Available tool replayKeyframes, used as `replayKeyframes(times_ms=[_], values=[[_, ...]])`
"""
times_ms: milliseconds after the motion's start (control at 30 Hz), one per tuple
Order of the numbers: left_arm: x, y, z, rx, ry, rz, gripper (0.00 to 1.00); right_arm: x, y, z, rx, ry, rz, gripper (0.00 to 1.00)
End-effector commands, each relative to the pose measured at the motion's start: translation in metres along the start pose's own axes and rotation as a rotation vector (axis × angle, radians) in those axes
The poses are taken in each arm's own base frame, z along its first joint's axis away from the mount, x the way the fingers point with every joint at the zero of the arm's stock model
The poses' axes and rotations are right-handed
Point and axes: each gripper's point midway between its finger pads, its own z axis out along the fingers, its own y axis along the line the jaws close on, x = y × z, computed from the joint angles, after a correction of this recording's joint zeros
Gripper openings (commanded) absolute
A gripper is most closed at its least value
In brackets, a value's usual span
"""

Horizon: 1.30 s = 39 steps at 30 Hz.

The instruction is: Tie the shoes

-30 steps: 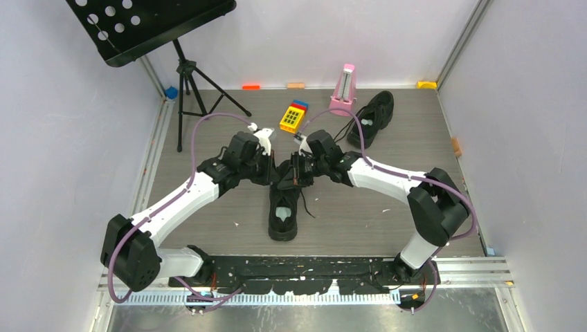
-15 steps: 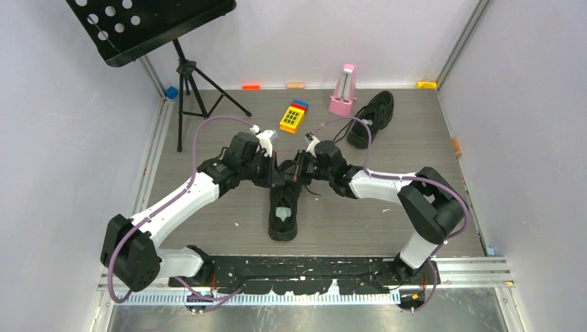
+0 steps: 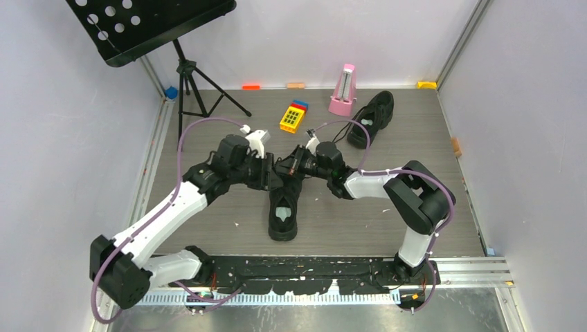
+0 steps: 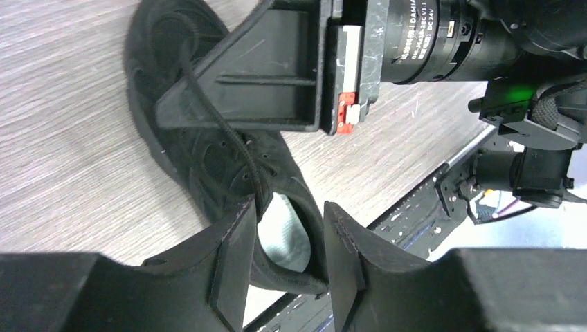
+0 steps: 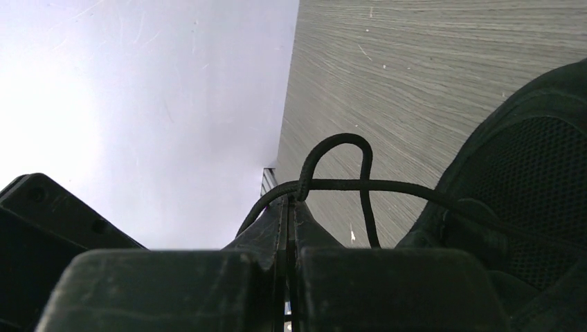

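One black shoe (image 3: 283,223) lies mid-table with its heel toward me and its pale insole showing. It also shows in the left wrist view (image 4: 208,155) and the right wrist view (image 5: 529,180). My right gripper (image 3: 290,169) (image 5: 290,202) is shut on a thin black lace (image 5: 339,160), which loops above its tips and runs taut to the shoe. My left gripper (image 3: 275,176) (image 4: 287,225) is open above the shoe's opening, and the lace (image 4: 228,138) passes by its left fingertip. The second shoe (image 3: 374,116) lies at the back right, apart from both grippers.
A pink metronome (image 3: 343,91) and a yellow toy keypad (image 3: 293,117) stand behind the grippers. A black music stand (image 3: 156,24) on a tripod (image 3: 195,86) is at the back left. Small coloured blocks (image 3: 250,87) line the back wall. A black rail (image 3: 311,266) runs along the near edge.
My right gripper has moved forward over the shoe's toe with the lace, and its elbow has folded in. My left elbow has shifted left.
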Motion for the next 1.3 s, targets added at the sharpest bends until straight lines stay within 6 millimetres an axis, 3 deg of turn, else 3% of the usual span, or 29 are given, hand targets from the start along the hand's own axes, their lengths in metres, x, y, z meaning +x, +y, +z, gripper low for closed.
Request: replayKeyframes(times_ms=[0,133,400,633,1100,1167,1267], values=[[-0.007,0.014,-0.032,-0.107,-0.05,-0.015,0.43,-0.006,0.02,-0.001,-0.108,-0.024,-0.002,0.0],[-0.009,0.038,-0.041,-0.174,-0.094,-0.081,0.3,-0.005,0.019,-0.001,-0.11,-0.013,-0.008,0.0],[-0.009,0.062,-0.034,-0.164,-0.116,-0.17,0.39,-0.005,0.024,0.002,-0.12,0.004,-0.014,0.0],[-0.013,0.039,-0.015,0.046,-0.131,-0.177,0.42,-0.003,0.024,0.002,-0.121,0.011,-0.013,0.0],[-0.007,0.046,0.012,0.07,-0.074,-0.218,0.42,-0.005,0.03,0.006,-0.144,0.016,0.0,0.0],[-0.007,0.05,0.016,0.059,-0.064,-0.224,0.39,-0.005,0.031,0.006,-0.149,0.017,0.003,0.0],[-0.007,0.051,0.022,0.066,-0.057,-0.219,0.25,-0.005,0.032,0.005,-0.154,0.017,0.006,0.0]])
